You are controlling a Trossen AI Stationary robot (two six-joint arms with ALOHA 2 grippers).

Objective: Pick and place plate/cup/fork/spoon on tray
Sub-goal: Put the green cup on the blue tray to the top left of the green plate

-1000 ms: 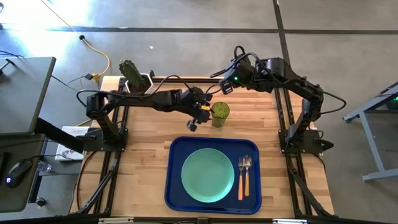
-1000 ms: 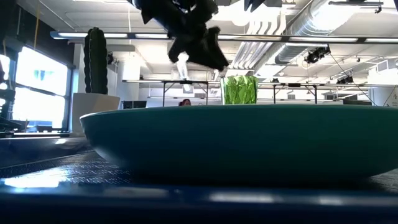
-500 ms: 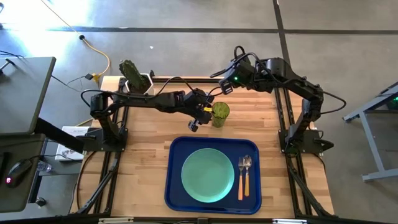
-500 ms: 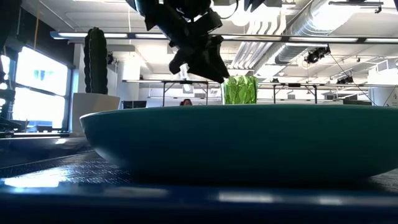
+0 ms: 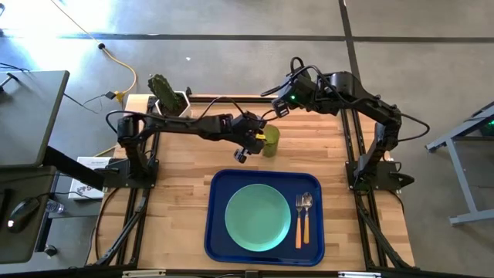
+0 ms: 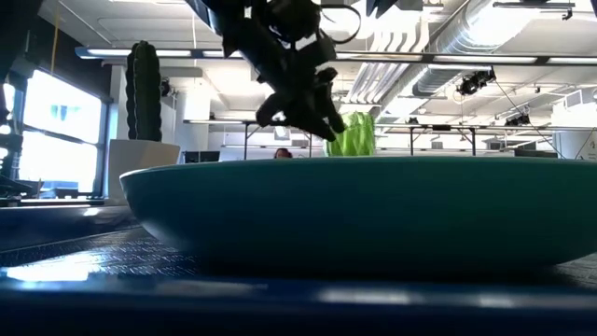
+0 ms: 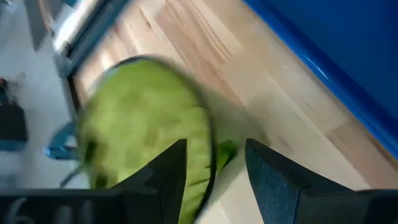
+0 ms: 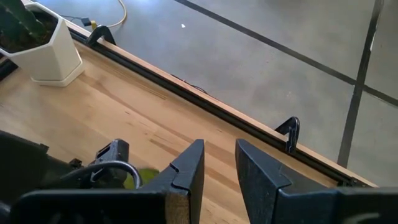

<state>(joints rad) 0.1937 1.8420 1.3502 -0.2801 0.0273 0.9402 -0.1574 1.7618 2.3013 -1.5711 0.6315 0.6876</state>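
Observation:
The lime-green cup stands tilted on the bare wood beyond the blue tray; the low view shows the cup leaning. My left gripper is open at the cup's left side. In its wrist view the blurred cup fills the space ahead of the gripper. The mint plate, the fork and the spoon lie on the tray. My right gripper hangs over the far part of the table, narrowly open on nothing. My left gripper comes at the cup slanting down from the table's left. The cup's rim edge lies between the two open fingers. One finger overlaps the cup, but the blur hides whether it is inside. The cup leans with its base on the table.
A white pot with a cactus stands at the table's far left corner. It also shows at the left of the low view. Bare wood lies left of the tray and between the tray and the cup.
My left gripper has gone down and toward the cup, still open. The cup, upright a second ago, has tipped over to a slant and shifted slightly, its base still on the table. My right arm has kept still.

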